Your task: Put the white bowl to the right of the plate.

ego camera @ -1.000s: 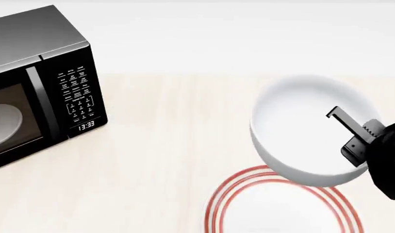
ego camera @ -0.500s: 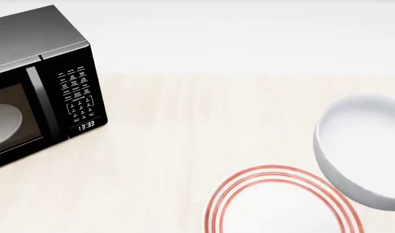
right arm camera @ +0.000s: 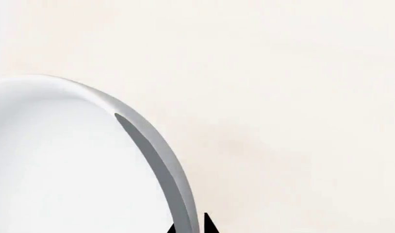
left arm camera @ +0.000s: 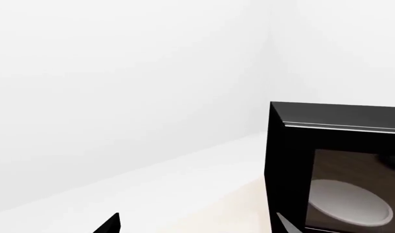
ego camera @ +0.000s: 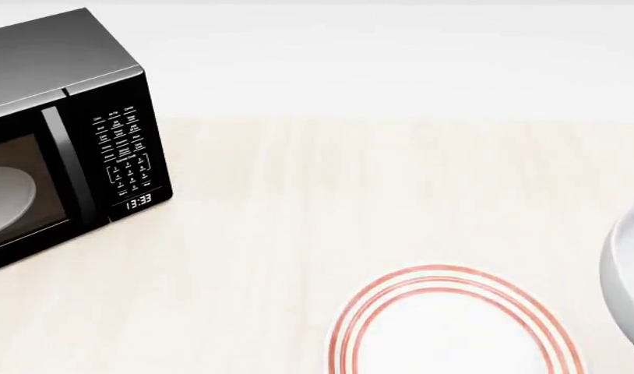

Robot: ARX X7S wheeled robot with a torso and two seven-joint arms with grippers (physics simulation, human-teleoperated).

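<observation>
The white bowl [ego camera: 633, 284] shows only as a sliver at the right edge of the head view, to the right of the red-ringed plate [ego camera: 449, 333], which lies at the bottom centre. In the right wrist view the bowl [right arm camera: 68, 165] fills the near side, and my right gripper [right arm camera: 189, 227] is shut on its rim, one dark fingertip inside the wall and one outside. Pale wooden tabletop lies beneath the bowl. My left gripper [left arm camera: 197, 228] is open with nothing between its widely spaced tips. Neither gripper shows in the head view.
A black microwave [ego camera: 62, 132] stands at the left of the table, its door glass showing a pale turntable disc. The left wrist view sees this microwave [left arm camera: 337, 165] close by. A white wall runs behind the table.
The bowl has travelled to the right, from above the plate's far edge to the right border of the head view. The right gripper has passed out of that view with it.
</observation>
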